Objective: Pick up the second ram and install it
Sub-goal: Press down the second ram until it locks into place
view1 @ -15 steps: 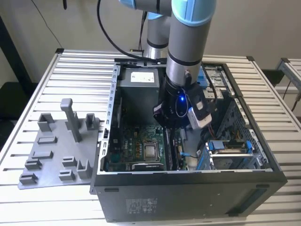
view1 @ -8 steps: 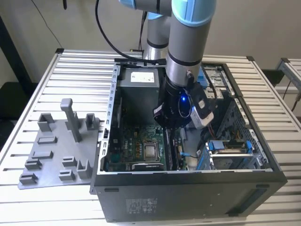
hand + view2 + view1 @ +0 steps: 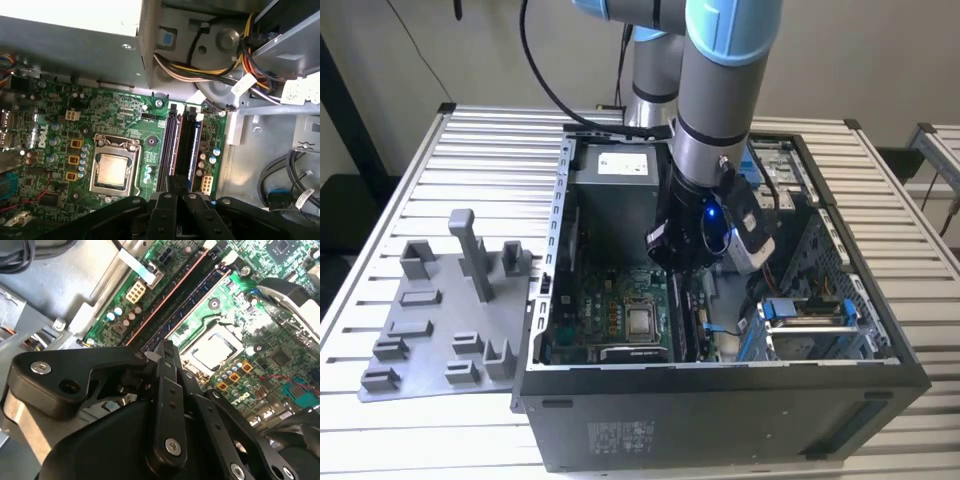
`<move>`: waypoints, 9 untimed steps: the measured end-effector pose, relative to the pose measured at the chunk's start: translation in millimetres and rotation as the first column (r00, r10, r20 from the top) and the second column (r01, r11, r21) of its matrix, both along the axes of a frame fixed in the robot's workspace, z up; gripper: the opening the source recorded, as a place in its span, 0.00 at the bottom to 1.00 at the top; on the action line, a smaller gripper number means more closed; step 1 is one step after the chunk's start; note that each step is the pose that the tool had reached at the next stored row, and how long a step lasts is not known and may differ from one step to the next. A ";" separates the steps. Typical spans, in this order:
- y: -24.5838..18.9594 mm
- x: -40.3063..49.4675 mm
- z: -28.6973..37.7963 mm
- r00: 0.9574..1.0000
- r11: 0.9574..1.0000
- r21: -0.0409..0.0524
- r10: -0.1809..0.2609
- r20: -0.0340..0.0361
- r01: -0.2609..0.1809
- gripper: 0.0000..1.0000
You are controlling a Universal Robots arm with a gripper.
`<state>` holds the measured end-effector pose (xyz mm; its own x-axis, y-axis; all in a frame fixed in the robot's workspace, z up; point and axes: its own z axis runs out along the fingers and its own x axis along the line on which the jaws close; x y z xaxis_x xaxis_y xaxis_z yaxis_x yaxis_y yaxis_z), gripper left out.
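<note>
Open desktop computer case [image 3: 560, 260] on a slatted metal table [image 3: 440, 160], with the robot arm reaching down into it. The gripper [image 3: 680, 268] hangs low over the motherboard [image 3: 125, 120], between the processor socket [image 3: 114, 169] and the bundle of power cables [image 3: 200, 70]. In both wrist views its black fingers [image 3: 167, 370] are drawn together into a single narrow tip, right at the near end of the two memory slots; nothing can be seen pinched between them. The second ram [image 3: 192, 145] appears as a dark, blue-edged stick lying along the outer slot, apparently down in its socket; whether it is fully latched cannot be told. A grey holder tray [image 3: 430, 320] with upright blocks rests on the table at the exterior view's left, right beside the case. By judgement, such a stick is very light, stiff and thin, and also fragile: it tolerates no bending, and its chips and contact edge should not be squeezed. The sensible hold is across its two flat faces near the middle of the top edge, with any pressing force directed straight down along the slot.
</note>
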<state>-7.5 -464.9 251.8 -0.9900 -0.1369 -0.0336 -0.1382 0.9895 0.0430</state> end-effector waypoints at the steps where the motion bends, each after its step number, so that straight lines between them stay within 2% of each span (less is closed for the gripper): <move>1: 0.0 0.0 -0.1 1.000 1.000 0.000 0.011 0.000 -0.011 0.11; 4: 0.0 0.0 -0.5 0.998 0.998 0.000 0.056 0.000 -0.056 0.11; 9: 0.0 0.0 -1.7 0.993 0.993 -0.001 0.120 0.000 -0.120 0.11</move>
<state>-7.5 -464.9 250.0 -0.9664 -0.2549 -0.0340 -0.2562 0.9657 0.0424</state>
